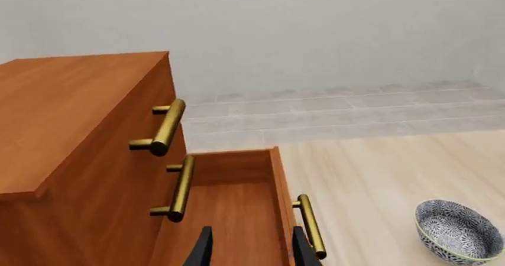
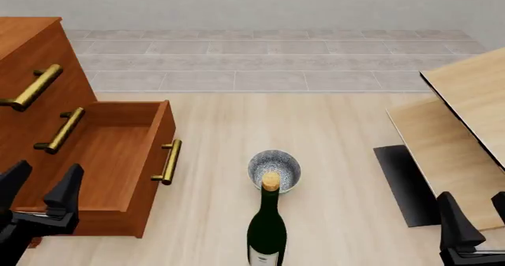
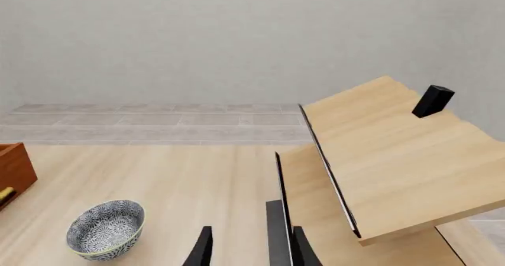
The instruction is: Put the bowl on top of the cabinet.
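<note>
The bowl (image 2: 275,169), speckled grey-white inside with a pale rim, sits upright on the pale wood floor, just beyond the wine bottle. It also appears in the left wrist view as the bowl (image 1: 458,230) and in the right wrist view as the bowl (image 3: 105,229). The reddish-brown cabinet (image 2: 32,47) stands at the left with its lowest drawer (image 2: 110,153) pulled out. My left gripper (image 2: 39,188) hangs open and empty over the drawer's near corner. My right gripper (image 2: 476,216) is open and empty at the lower right, far from the bowl.
A dark green wine bottle (image 2: 266,227) stands upright right in front of the bowl. Tilted light-wood tables (image 2: 462,130) fill the right side, with a small black block (image 3: 432,100) on one. Brass bar handles (image 2: 167,161) stick out from the drawers.
</note>
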Controlling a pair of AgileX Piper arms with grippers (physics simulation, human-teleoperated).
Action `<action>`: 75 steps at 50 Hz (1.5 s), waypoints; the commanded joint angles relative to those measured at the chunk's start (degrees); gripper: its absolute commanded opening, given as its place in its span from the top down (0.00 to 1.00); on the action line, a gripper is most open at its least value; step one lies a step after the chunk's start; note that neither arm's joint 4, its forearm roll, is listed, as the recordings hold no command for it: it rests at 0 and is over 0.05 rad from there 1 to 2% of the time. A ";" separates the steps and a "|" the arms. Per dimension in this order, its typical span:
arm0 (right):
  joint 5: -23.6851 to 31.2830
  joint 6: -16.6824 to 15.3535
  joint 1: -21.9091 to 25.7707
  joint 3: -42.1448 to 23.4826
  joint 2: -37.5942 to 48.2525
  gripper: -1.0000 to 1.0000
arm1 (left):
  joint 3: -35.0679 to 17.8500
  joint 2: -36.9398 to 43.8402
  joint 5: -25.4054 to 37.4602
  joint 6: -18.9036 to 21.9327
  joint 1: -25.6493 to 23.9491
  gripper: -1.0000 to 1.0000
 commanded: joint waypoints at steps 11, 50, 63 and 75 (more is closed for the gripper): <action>0.00 -0.01 0.00 0.00 0.00 0.00 | -9.46 11.93 -0.64 -0.58 -10.24 0.00; 0.00 -0.02 0.01 0.00 0.02 0.00 | -25.65 38.97 2.21 -0.75 -22.52 0.00; 0.00 0.00 0.01 0.00 0.01 0.00 | -30.29 43.95 3.38 -0.16 -23.00 0.00; 0.00 0.00 0.00 0.00 0.00 0.00 | -34.46 47.34 5.77 0.00 -23.95 0.00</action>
